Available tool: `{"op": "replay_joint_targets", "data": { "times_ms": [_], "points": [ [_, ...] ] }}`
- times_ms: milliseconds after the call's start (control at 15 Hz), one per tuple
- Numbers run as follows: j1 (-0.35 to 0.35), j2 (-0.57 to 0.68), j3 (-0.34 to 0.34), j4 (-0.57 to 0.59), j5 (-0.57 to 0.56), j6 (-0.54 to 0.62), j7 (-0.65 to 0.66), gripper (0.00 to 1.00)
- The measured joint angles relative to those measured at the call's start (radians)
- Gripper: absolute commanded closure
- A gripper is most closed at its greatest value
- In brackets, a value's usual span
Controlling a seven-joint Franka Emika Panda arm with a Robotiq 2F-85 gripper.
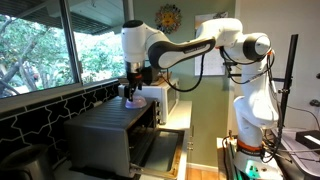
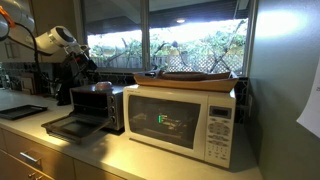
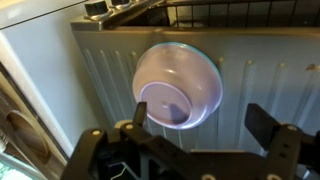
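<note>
Exterior view, arm (image 1: pixel 215 48): the white arm reaches from the right of the scene towards the left, over the kitchen counter by the window (image 1: pixel 40 45).
Exterior view, gripper (image 1: pixel 132 88): points down at a slant, just above the bowl (image 1: pixel 136 99). Whether it touches the bowl cannot be told at this size.
Exterior view, bowl: pale lavender, on the flat top of the toaster oven (image 1: pixel 105 130), towards its far end.
Exterior view, toaster oven: dark metal with its door folded down and open, just beside the white microwave (image 1: pixel 165 100) behind it.

Exterior view, microwave (image 2: pixel 185 122): near and large on the counter, with a flat tray (image 2: pixel 195 77) lying on its top.
Exterior view, toaster oven (image 2: pixel 95 105): to the left of the microwave and close against it, its door (image 2: pixel 65 127) hanging open over the counter.
Exterior view, gripper (image 2: pixel 83 67): dark against the bright window, hanging over the toaster oven's top. Its jaws and the bowl cannot be made out here.
Exterior view, counter: a dark flat tray (image 2: pixel 22 112) lies at the far left, well apart from the oven.

Wrist view, gripper (image 3: pixel 198 112): spread wide, holding nothing, with one black finger (image 3: pixel 135 115) at the bowl's left edge and the other well off to its right.
Wrist view, bowl (image 3: pixel 180 82): round and lavender, resting on the ribbed metal top (image 3: pixel 270 70) of the toaster oven, between the fingers and nearer the left one. Whether that finger touches it cannot be told.
</note>
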Motion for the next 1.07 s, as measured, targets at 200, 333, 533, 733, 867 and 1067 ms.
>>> {"op": "replay_joint_targets", "data": {
  "times_ms": [200, 333, 533, 733, 867, 1067],
  "points": [
    [-0.009, -0.006, -0.005, 0.002, 0.004, 0.006, -0.007, 0.00],
    [-0.004, 0.000, 0.002, 0.002, 0.004, 0.006, -0.006, 0.00],
    [-0.011, 0.002, -0.004, 0.002, 0.016, 0.006, 0.026, 0.00],
    [-0.039, 0.002, -0.036, 0.000, 0.078, 0.031, 0.099, 0.00],
    [-0.063, -0.001, -0.060, -0.003, 0.132, 0.062, 0.138, 0.00],
    [-0.093, -0.011, -0.089, -0.012, 0.226, 0.128, 0.188, 0.00]
  ]
}}
